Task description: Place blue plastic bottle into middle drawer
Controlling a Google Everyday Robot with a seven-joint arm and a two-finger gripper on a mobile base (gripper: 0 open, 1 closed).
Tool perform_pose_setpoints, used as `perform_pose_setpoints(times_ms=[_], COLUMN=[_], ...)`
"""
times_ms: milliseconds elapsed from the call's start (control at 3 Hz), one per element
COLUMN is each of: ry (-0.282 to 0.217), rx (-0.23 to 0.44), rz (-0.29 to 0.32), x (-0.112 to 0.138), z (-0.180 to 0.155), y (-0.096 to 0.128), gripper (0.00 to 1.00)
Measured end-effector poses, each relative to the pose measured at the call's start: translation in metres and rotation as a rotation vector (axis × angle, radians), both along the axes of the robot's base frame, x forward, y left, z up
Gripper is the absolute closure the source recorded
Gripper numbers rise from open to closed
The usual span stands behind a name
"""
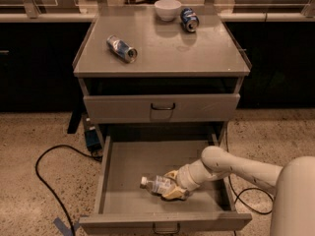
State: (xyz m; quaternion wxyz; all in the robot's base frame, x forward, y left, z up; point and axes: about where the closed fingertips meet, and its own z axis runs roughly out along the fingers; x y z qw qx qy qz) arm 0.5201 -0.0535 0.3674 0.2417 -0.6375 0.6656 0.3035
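The blue plastic bottle (156, 185) lies on its side on the floor of the open middle drawer (123, 166), white cap pointing left. My gripper (172, 186) reaches into the drawer from the right on a white arm, with its tan fingers (175, 195) set on either side of the bottle's right end. The bottle rests on the drawer floor near the front middle.
The drawer above (162, 107) is closed. On the cabinet top (197, 48) lie two blue-and-silver cans (121, 48) (189, 19) and a white bowl (167, 9). A black cable (47, 176) and a blue device (92, 139) lie on the speckled floor at left.
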Motion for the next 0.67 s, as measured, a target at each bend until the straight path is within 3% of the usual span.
perform_pose_setpoints(times_ms=[333, 667], ry=[0.023, 0.023], rx=[-0.003, -0.003], rz=[-0.003, -0.003], x=[-0.0013, -0.0013], z=[-0.0017, 0.0011], y=[-0.0001, -0.0001], gripper=[1.00, 0.82])
